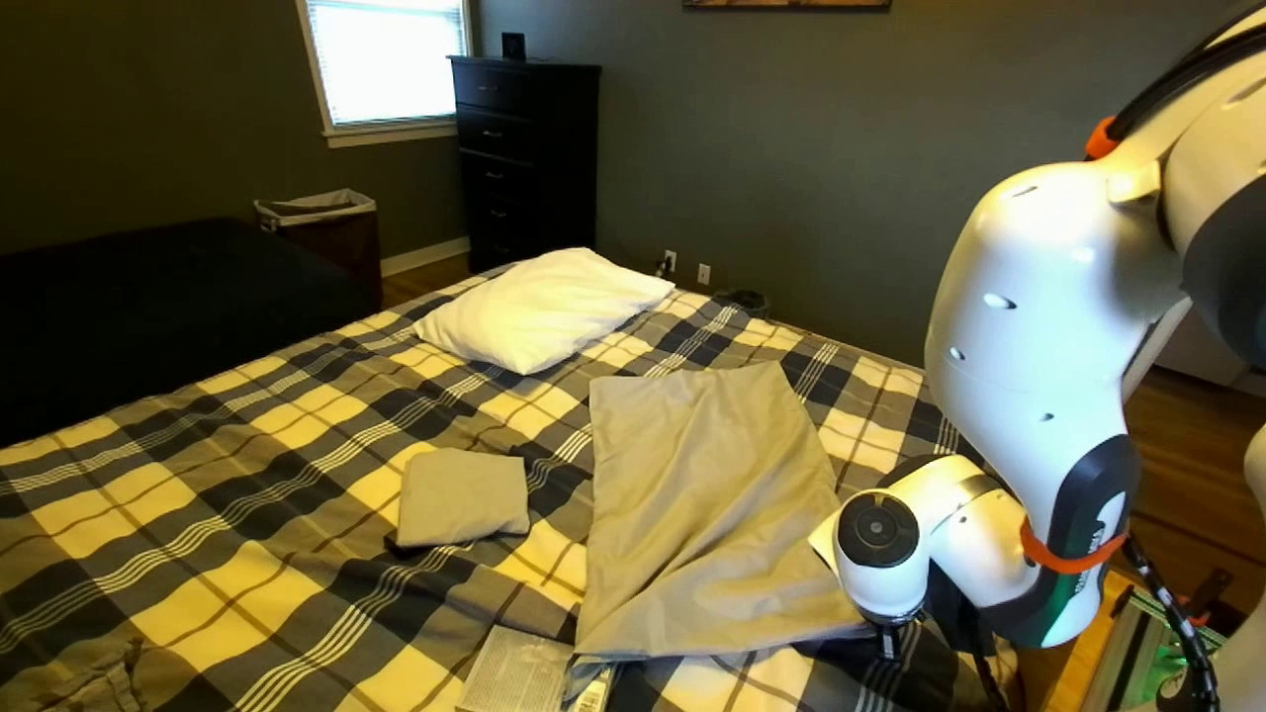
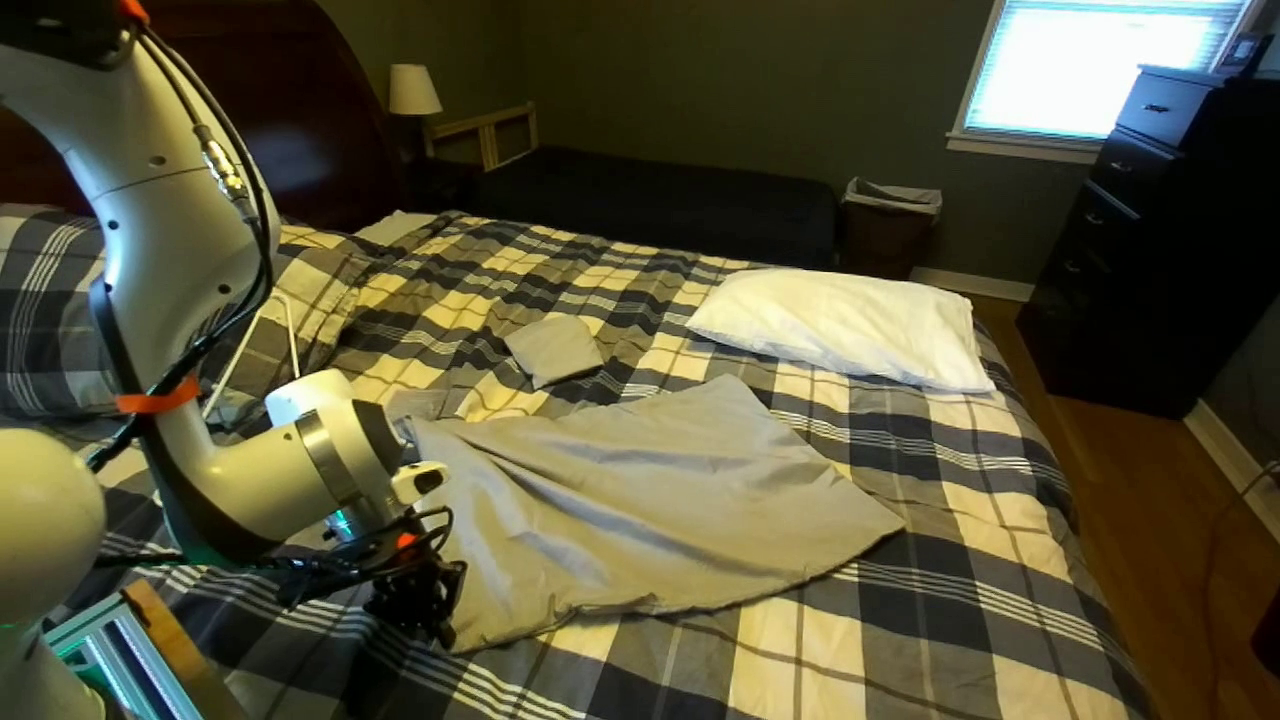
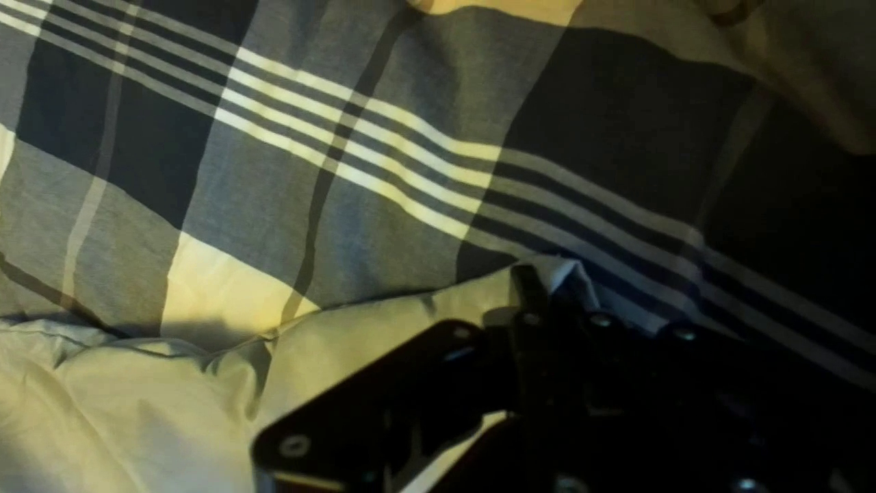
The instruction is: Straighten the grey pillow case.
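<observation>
The grey pillow case (image 1: 707, 485) lies spread on the plaid bed, wrinkled, with diagonal folds and a wavy near edge; it also shows in an exterior view (image 2: 640, 500). In the wrist view the pillow case (image 3: 137, 418) fills the lower left. My gripper (image 2: 446, 632) is low at one corner of it. In the wrist view the gripper (image 3: 547, 284) has its dark fingers close together, with the cloth corner pinched and folded up at the tips. In an exterior view the arm's wrist covers the gripper and that corner.
A small folded grey cloth (image 1: 463, 496) and a plump white pillow (image 1: 544, 307) lie on the bed beyond the pillow case. A flat packet (image 1: 514, 670) lies by the pillow case's edge. The robot's metal mount (image 2: 130, 650) stands at the bed's side.
</observation>
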You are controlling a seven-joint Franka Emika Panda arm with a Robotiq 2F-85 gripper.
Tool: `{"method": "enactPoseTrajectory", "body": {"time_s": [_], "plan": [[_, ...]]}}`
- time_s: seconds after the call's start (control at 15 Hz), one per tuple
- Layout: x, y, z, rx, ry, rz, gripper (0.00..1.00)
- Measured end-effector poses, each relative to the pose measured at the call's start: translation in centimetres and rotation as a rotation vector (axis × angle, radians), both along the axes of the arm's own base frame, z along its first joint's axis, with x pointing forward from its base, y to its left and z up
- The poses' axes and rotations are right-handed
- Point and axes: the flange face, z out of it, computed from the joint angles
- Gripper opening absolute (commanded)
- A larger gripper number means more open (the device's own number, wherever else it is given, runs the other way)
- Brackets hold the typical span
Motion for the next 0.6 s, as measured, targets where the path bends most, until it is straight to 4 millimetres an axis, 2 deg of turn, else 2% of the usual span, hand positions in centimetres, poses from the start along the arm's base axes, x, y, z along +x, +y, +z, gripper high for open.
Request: {"method": "enactPoseTrajectory", "body": {"time_s": [0.27,0.6], "plan": [[-0.4,1.1,-0.5,0.039,0.024,0.006,0.0],[-1.2,5.0,0.8,0.131,0.001,0.133,0.0]]}}
